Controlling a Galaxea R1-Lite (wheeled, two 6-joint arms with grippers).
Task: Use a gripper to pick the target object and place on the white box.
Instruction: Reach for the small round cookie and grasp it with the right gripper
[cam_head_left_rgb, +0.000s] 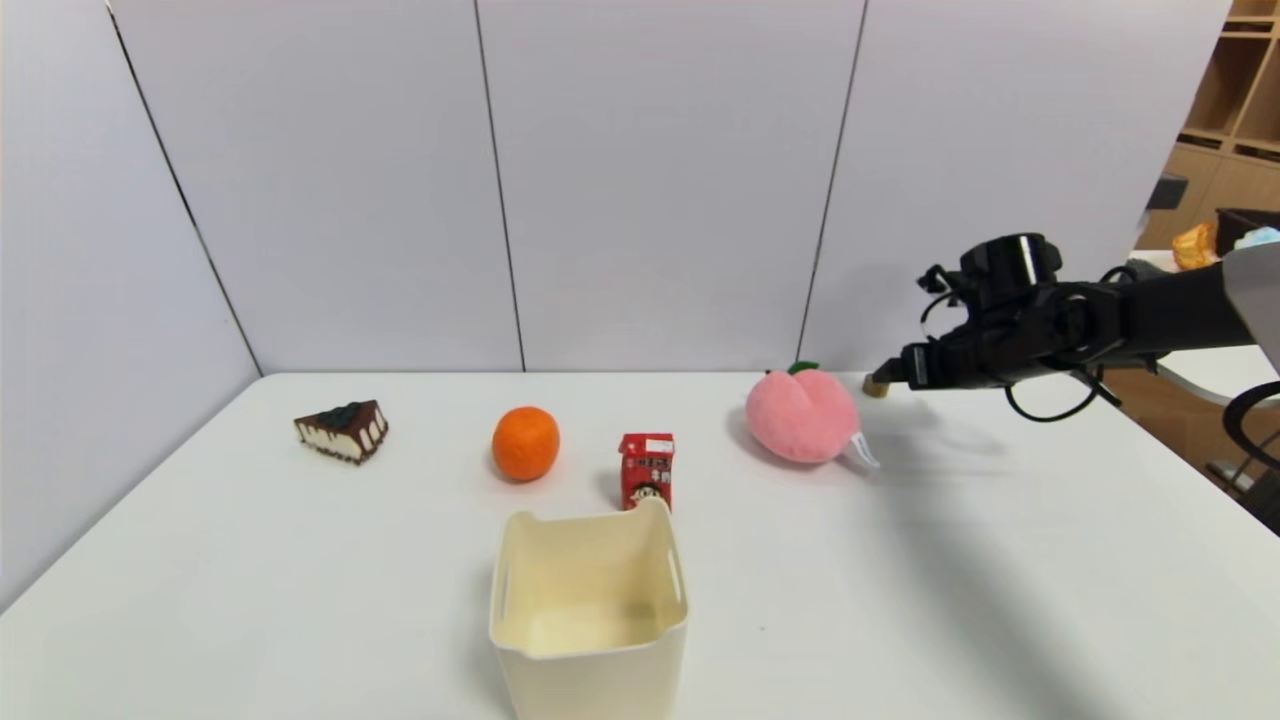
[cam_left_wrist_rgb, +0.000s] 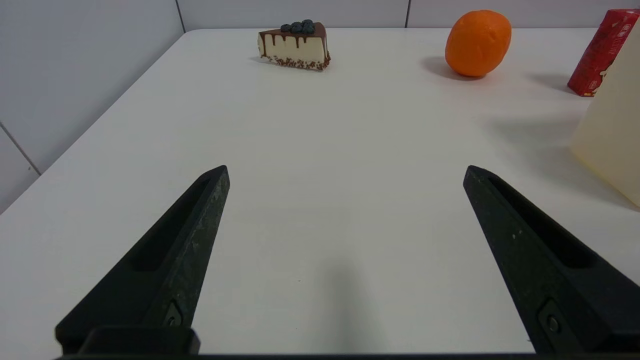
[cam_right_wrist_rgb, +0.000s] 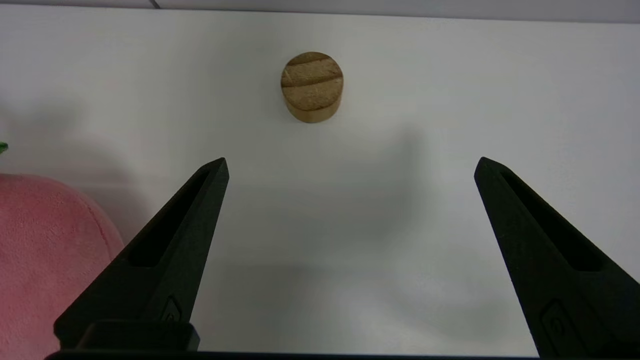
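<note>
The target object (cam_head_left_rgb: 876, 386) (cam_right_wrist_rgb: 312, 87), a tiny tan cork-like cylinder, stands on the white table near the back right, just right of the pink plush peach (cam_head_left_rgb: 802, 415). My right gripper (cam_head_left_rgb: 890, 372) (cam_right_wrist_rgb: 351, 162) hovers above the table close to it, open wide, with the cylinder a short way ahead of its fingertips and nothing between them. The white box (cam_head_left_rgb: 588, 600), a cream square bin, sits at the front centre and looks empty. My left gripper (cam_left_wrist_rgb: 346, 170) is open over bare table at the left and does not show in the head view.
A cake slice (cam_head_left_rgb: 343, 430), an orange (cam_head_left_rgb: 525, 443) and a red carton (cam_head_left_rgb: 646, 470) stand in a row across the middle of the table (cam_head_left_rgb: 1000, 560). The carton is right behind the box. Grey partition walls close the back and left.
</note>
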